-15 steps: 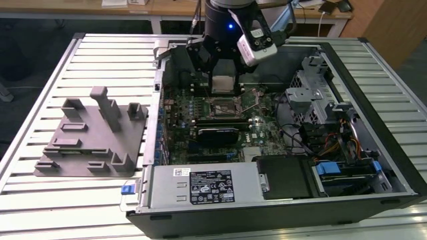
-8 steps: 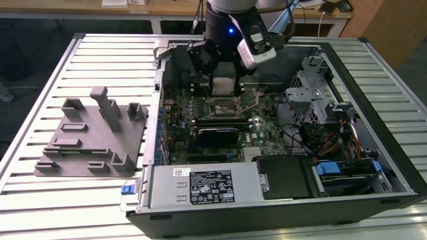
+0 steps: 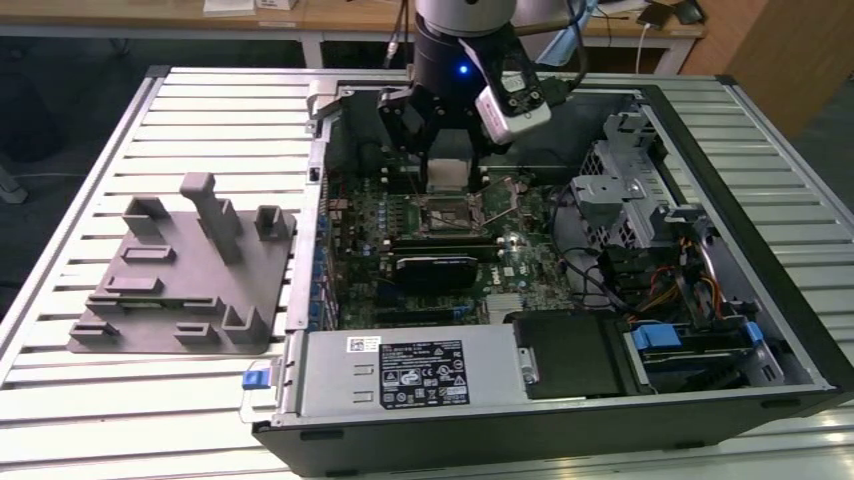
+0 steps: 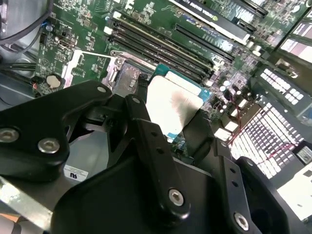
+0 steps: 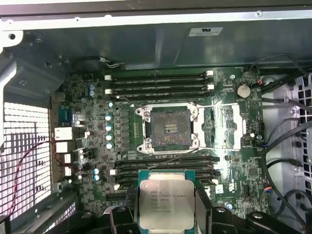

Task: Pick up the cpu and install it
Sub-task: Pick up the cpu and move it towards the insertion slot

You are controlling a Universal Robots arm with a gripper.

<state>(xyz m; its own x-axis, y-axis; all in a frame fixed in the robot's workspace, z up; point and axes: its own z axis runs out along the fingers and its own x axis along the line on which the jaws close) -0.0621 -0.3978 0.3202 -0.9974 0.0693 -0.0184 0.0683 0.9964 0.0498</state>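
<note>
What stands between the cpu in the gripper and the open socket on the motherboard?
Nothing visible. The gripper holds the cpu by its edges, and the socket lies uncovered in the first wrist view.

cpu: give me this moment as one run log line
gripper: shut on cpu | cpu: held above motherboard, not in socket | socket: open, empty | install: not yet done

cpu partly behind pincer (one edge)

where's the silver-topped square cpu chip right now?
The silver-topped square cpu is clamped in the black gripper, held above the green motherboard beside the empty black-framed socket, in the first wrist view.
</note>
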